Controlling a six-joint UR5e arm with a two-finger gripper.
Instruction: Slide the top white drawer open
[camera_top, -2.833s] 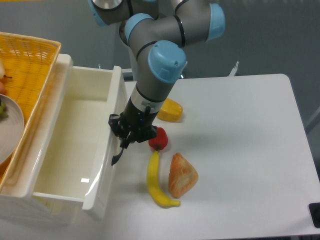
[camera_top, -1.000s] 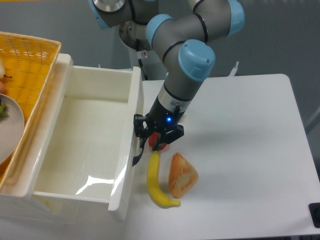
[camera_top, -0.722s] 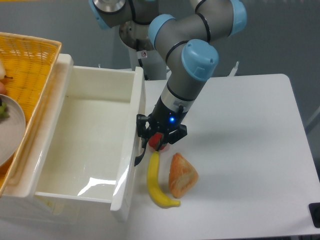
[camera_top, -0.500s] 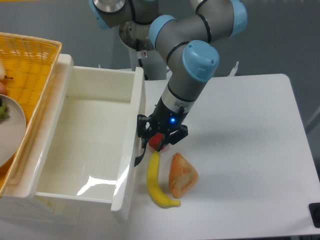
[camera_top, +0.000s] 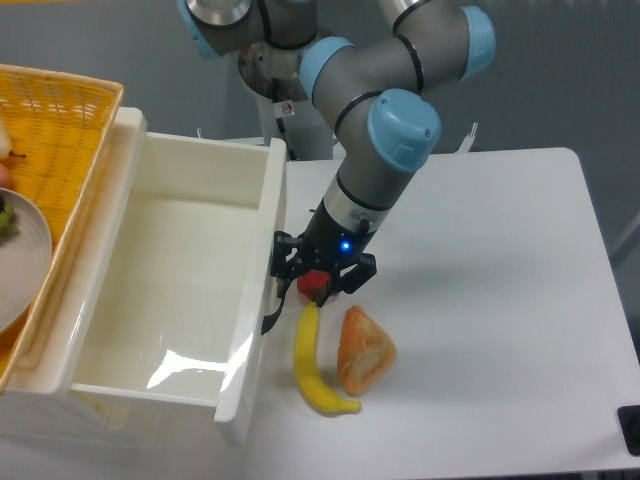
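At the far left of the frame we see a woven yellow basket (camera_top: 55, 120) holding a grey plate (camera_top: 18, 265) on top of the cabinet. Next to it, filling the left half, lies the top white drawer (camera_top: 170, 290), a glossy cream plastic tray with a curved black handle (camera_top: 270, 312) on its front panel. We judge the drawer to be drawn well out: its whole bare interior is exposed, so the task appears largely or fully done, with at most a short final pull and withdrawal left. Just right of the front panel, at centre frame, the black two-finger gripper (camera_top: 318, 280) hangs beside the handle; its fingers appear spread, and we cannot tell whether one touches the handle. The grey and blue arm (camera_top: 385, 170) descends from the upper centre, wrist angled down and to the left. Below the gripper on the white table (camera_top: 500, 300) lie a small red fruit (camera_top: 313, 285), a yellow banana (camera_top: 312, 365) and a tan bread roll (camera_top: 365, 350).
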